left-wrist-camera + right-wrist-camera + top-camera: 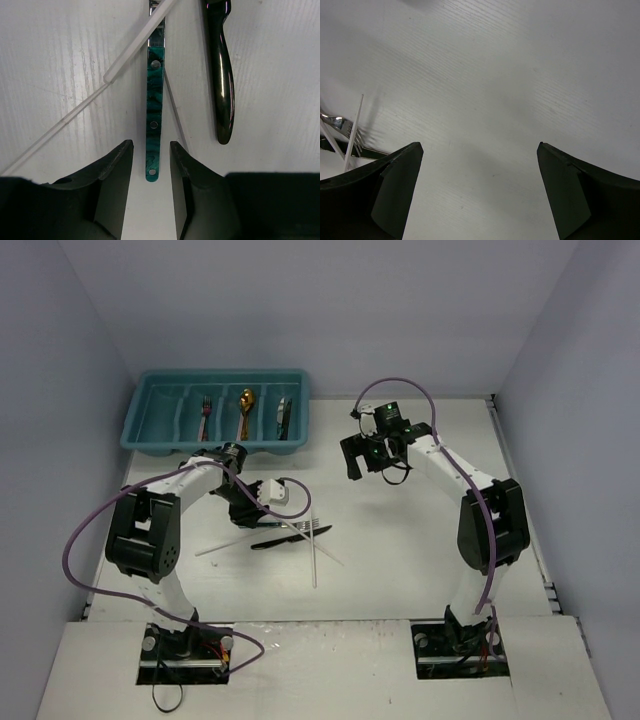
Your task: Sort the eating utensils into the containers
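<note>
Utensil handle (153, 120), flat marbled teal

Teal tray (160, 443), gold spoon (245, 400), marbled teal-black handle (154, 115), glossy black handle (222, 85), white chopstick (135, 42)

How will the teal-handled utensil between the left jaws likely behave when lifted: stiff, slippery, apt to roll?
Probably stiff: the teal handle looks flat and riveted to metal. Being flat, it likely won't roll, though its glossy face may slip. The chopstick lying across its metal part would probably shift as it rises.
</note>
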{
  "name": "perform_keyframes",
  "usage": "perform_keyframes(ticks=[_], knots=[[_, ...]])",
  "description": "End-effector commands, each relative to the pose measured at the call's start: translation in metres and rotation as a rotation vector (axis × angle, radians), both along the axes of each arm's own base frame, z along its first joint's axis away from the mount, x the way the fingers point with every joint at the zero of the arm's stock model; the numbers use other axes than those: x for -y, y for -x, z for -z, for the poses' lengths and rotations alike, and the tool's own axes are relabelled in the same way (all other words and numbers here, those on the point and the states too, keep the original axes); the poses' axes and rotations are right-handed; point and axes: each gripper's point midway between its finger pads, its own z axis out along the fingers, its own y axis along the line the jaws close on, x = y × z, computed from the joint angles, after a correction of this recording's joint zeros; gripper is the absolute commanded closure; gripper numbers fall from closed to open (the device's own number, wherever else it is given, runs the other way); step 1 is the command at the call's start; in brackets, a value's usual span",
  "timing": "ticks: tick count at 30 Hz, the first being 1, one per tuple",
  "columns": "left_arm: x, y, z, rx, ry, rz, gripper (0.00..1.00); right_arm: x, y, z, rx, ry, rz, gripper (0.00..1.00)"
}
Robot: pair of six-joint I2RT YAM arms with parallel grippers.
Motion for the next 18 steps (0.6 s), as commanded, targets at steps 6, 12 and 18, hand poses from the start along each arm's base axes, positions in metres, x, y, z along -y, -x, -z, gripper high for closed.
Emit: perform_keyframes(ticks=[6, 12, 18], knots=[[0.002, 0.001, 0.004, -0.022, 0.006, 0.015, 0.68, -0.003, -0.002, -0.023, 0.046, -0.051, 0.001, 0.04], [0.001, -0.007, 0.009, -0.039, -0.029, -0.021, 0.68, -0.003, -0.002, -0.025, 0.046, -0.058, 0.002, 0.04], [0.0, -0.01, 0.014, -0.025, -0.08, -0.024, 0.68, -0.001, 0.0, -0.024, 0.039, -0.063, 0.003, 0.04]])
